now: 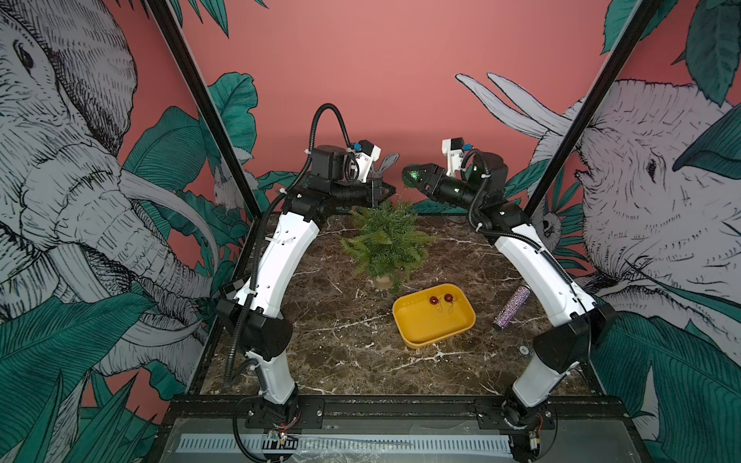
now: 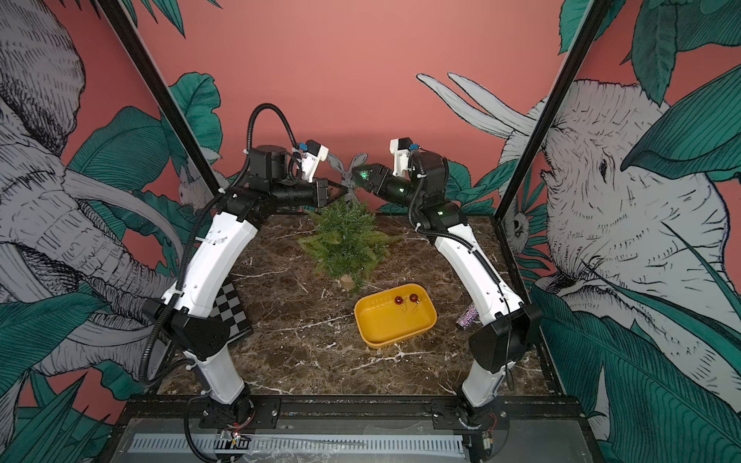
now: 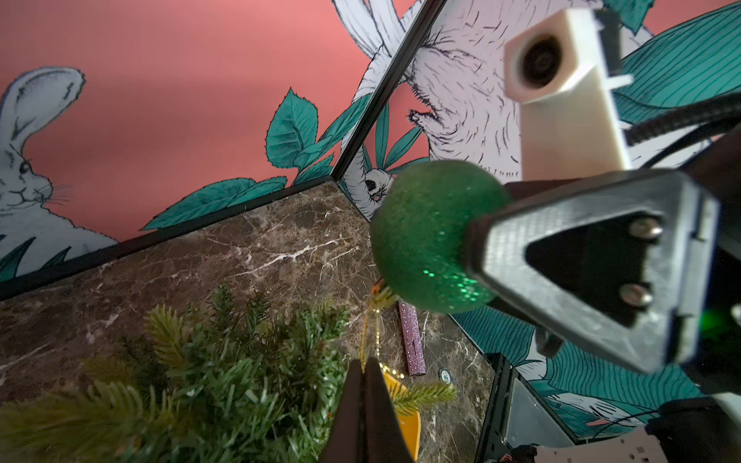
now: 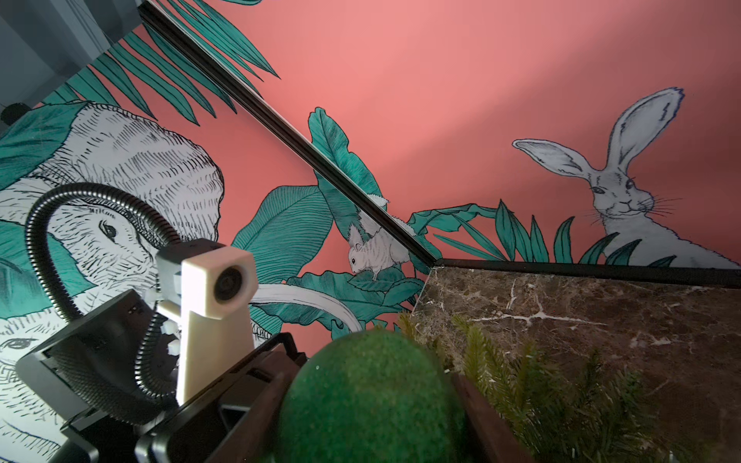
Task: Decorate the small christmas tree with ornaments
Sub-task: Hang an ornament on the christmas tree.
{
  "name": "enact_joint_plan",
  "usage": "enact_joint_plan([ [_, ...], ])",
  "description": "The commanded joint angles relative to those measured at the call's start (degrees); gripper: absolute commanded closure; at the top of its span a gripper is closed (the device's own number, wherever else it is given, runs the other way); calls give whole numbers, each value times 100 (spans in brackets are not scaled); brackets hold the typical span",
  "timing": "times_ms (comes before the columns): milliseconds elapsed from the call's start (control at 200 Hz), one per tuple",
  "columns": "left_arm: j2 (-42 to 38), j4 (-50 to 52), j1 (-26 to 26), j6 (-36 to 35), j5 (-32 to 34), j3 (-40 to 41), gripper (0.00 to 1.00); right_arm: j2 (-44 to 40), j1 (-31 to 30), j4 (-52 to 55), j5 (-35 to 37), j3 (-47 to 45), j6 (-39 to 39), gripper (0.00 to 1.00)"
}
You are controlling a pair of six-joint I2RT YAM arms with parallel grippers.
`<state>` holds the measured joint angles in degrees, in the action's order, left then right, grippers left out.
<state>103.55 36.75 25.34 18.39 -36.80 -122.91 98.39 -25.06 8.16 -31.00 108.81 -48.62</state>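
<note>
Right pincer is clamped on the glittery green ball, held in the air at 1 o'clock from the tip of the small christmas tree. Left pincer, its tips pressed together, pinches the ball's gold string loop just over the treetop. The tree stands in its tan pot toward 12 o'clock on the table. At 5 o'clock from it, a yellow tray holds two dark-red balls side by side; a glittery cylinder lies at 3 o'clock of the tray.
</note>
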Motion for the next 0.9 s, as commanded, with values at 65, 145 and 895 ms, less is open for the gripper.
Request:
enact_joint_plan([
  [65, 7, 174, -11, -111, 92, -121, 100, 153, 44, -67, 86, 125, 80, 43],
  [145, 28, 192, -21, -125, 142, -119, 100, 215, 49, -48, 85, 155, 71, 43],
  [895, 238, 511, -21, -109, 186, -358, 100, 86, 93, -104, 262, -118, 46, 43],
])
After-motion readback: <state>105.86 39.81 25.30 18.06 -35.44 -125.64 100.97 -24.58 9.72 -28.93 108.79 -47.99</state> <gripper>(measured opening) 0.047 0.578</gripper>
